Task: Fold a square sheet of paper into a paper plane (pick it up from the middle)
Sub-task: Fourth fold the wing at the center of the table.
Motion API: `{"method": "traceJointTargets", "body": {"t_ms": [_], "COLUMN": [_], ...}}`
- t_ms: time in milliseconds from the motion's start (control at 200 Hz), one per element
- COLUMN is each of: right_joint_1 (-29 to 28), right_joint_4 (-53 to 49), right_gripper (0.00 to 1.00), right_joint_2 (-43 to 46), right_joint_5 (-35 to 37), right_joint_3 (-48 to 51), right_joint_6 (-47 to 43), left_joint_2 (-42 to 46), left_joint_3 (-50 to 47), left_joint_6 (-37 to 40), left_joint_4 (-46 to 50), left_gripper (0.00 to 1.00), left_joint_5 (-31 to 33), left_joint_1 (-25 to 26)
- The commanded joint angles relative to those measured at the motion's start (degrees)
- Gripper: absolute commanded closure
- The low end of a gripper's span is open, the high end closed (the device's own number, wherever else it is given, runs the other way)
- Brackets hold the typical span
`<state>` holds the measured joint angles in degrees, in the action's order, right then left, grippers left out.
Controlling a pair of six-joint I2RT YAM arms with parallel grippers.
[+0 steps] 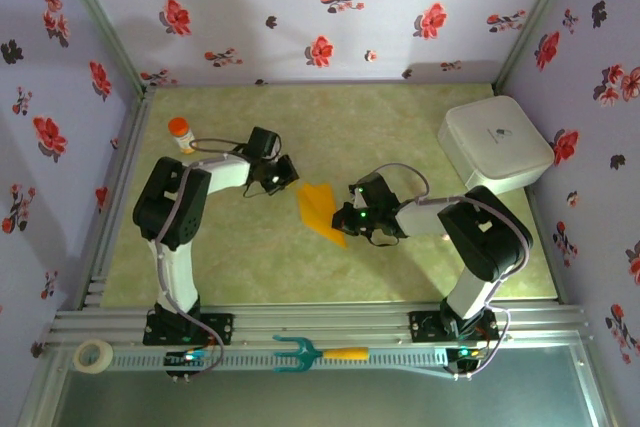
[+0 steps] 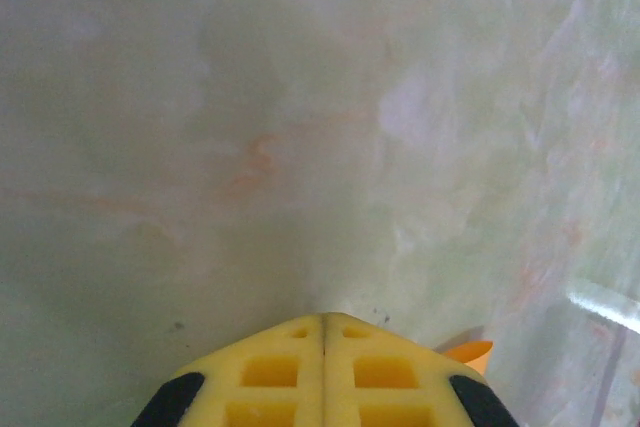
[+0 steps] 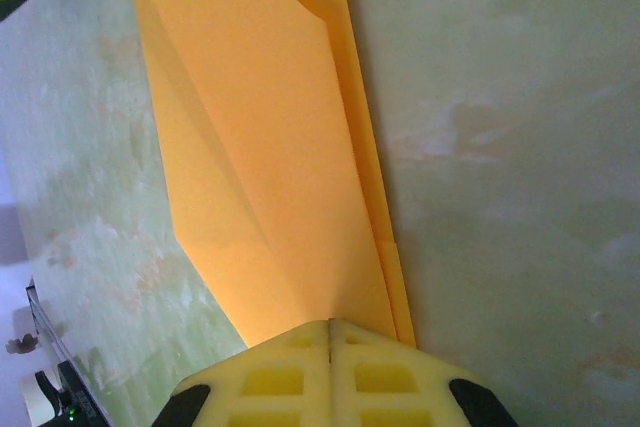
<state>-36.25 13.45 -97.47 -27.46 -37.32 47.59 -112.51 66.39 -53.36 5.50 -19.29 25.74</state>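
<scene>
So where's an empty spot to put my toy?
Two bare patches: the far strip between the orange-capped bottle and the white box, and the near strip between the left arm's base and the right arm's base. The middle is crowded: the left gripper and right gripper flank the folded paper.

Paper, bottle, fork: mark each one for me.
paper (image 1: 320, 209), top view, middle of the folded sheet.
bottle (image 1: 179, 127), top view, its orange cap.
fork (image 1: 298, 354), top view, teal head behind the tines.
</scene>
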Motion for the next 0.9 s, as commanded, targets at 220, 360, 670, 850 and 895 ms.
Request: {"method": "traceJointTargets", "body": {"t_ms": [220, 360, 670, 850, 895], "right_joint_1": [0.13, 0.13, 0.21, 0.21, 0.15], "right_joint_4": [-9.94, -9.96, -8.57, -8.95, -9.5], "right_gripper": [1.0, 1.0, 1.0, 1.0, 1.0], "right_joint_2": [-2.08, -1.78, -0.77, 2.33, 3.66], "right_joint_5": [2.36, 2.47, 1.77, 0.97, 0.86], "right_joint_3": [2.6, 2.34, 2.47, 0.82, 0.31], "right_joint_6": [-1.28, -1.24, -0.51, 0.39, 0.5], "left_joint_2": [9.24, 6.29, 0.77, -0.99, -1.27], "left_joint_3": [-2.59, -4.32, -7.99, -10.88, -11.23], "left_joint_6": [0.67, -1.12, -3.17, -3.85, -3.95], "left_joint_4": [-1.47, -6.31, -9.61, -11.38, -11.56], "left_gripper": [1.0, 1.0, 1.0, 1.0, 1.0], "left_joint_5": [-0.6, -3.74, -2.65, -1.8, -1.68], "left_joint_1": [7.05, 11.36, 13.29, 13.16, 13.16]}}
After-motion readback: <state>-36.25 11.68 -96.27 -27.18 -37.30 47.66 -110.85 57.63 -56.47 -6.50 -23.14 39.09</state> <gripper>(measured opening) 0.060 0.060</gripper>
